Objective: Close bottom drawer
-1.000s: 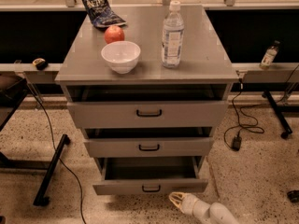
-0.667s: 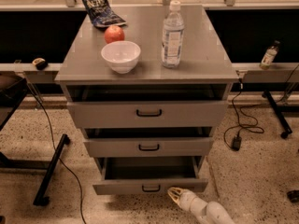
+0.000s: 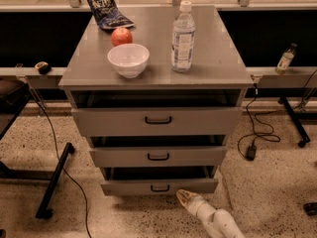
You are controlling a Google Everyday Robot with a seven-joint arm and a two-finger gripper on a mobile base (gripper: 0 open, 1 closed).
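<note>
The gripper [image 3: 187,197], spread or squeezed I cannot tell, is just near the bottom drawer [image 3: 129,187]; push its front straight away, gently.

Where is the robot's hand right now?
The gripper is low in the camera view, just in front of the bottom drawer, slightly right of its black handle.
</note>
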